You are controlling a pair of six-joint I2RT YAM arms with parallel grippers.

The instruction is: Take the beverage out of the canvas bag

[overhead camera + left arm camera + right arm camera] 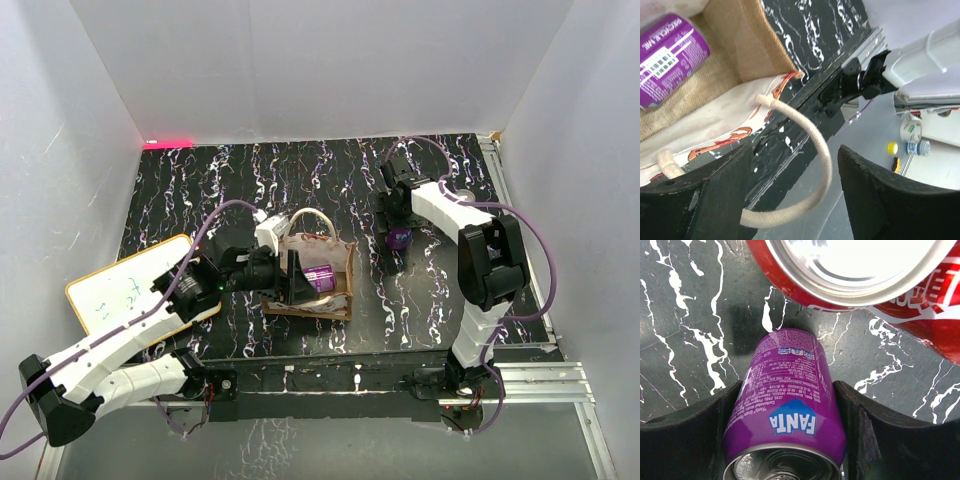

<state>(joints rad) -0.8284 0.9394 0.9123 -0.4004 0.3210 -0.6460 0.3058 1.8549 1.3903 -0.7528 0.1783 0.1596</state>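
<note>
Black stone-patterned surface (pixel 200 190) with white veins carries all items. The canvas bag (pixel 340 290) sits near the middle of it, and its mouth shows open to the overhead camera. A purple can (pixel 320 277) lies on its side inside the bag, on the woven bottom, with the barcode side visible in the left wrist view.

Left arm: the left hand (pixel 288 276) is at the left edge of the bag, at the rim. In the left wrist view its two fingers (pixel 715 200) stand apart. A cream rope handle (pixel 827 160) loops through the gap between them. Whether the rope touches either finger cannot be told.

Right arm: the right hand (pixel 398 236) is well to the right of the bag, lowered to the surface. Its fingers (pixel 695 440) are open around a Fanta can (pixel 790 390), one on each side. This second purple can lies on its side on the surface, its top toward the wrist camera. A red can (pixel 920 310) lies just beyond it, its silver end turned toward the camera. The two cans are close, and contact between them cannot be confirmed.

A white board (pixel 115 290) with an orange rim lies at the left side of the surface, partly under the left arm.
</note>
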